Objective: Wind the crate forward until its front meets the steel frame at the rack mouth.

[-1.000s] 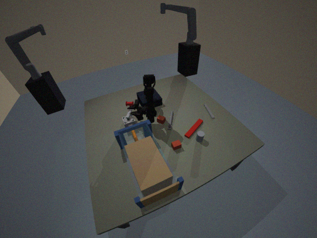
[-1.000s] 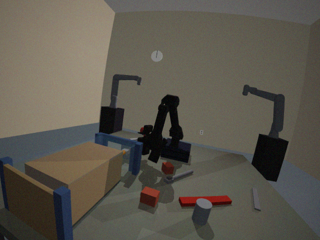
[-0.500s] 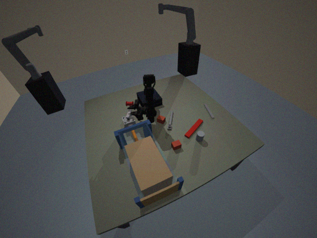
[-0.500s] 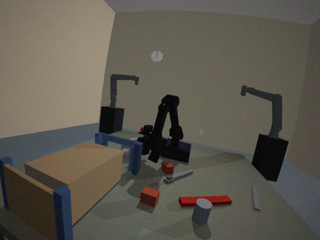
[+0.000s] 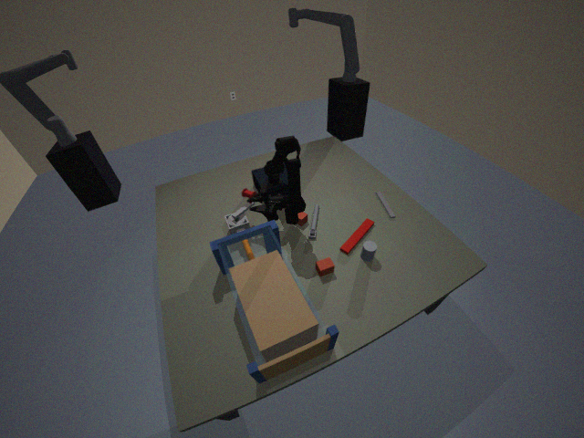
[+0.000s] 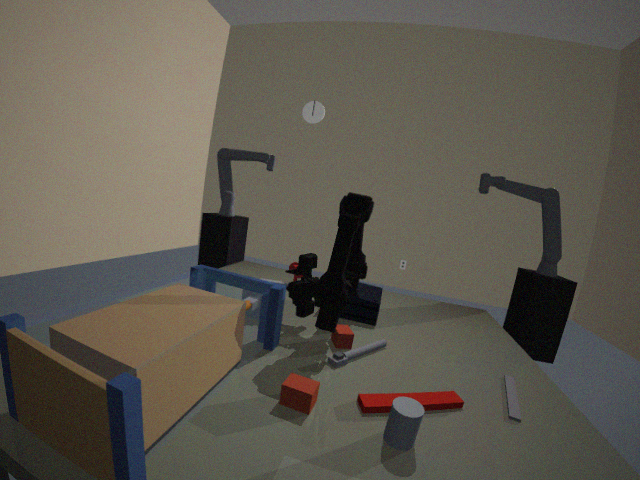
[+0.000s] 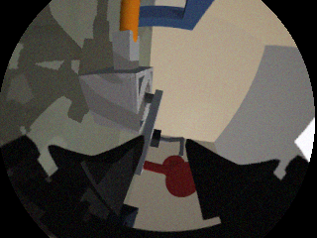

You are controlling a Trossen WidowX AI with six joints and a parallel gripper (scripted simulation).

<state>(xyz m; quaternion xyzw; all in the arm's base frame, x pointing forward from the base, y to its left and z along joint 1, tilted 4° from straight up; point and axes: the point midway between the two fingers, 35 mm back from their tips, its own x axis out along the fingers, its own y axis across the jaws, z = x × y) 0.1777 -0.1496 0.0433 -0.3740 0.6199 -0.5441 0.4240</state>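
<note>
Beige wall and blue floor lie beyond the counter (image 5: 377,301) (image 6: 341,444). At the left, viewed from above, sits the winch (image 5: 238,222) (image 6: 253,301) (image 7: 111,96), and the handle (image 5: 241,213) (image 6: 271,281) (image 7: 153,121) appears to be on it, its key towards the hole. How deep the key sits I cannot tell.

Next comes the steel frame (image 5: 243,233) (image 6: 237,277) (image 7: 163,17), the orange strap (image 5: 247,248) (image 6: 248,304) (image 7: 130,15) running beneath it to the crate. Beyond the winch is a red piece (image 5: 247,192) (image 6: 294,266) (image 7: 180,178). My claw (image 5: 251,203) (image 6: 289,279) (image 7: 165,141) is part-way open, gripping nothing, its tips by the handle's outer end.

Farther right, the crate (image 5: 278,301) (image 6: 191,335) looks flat inside the cubby, its front short of the frame. I judge winding to be the step in hand, with travel left. Now I should sweep the handle's end around the winch's axis, level and slowly, so the key does not lift out, and stop once crate meets frame.
</note>
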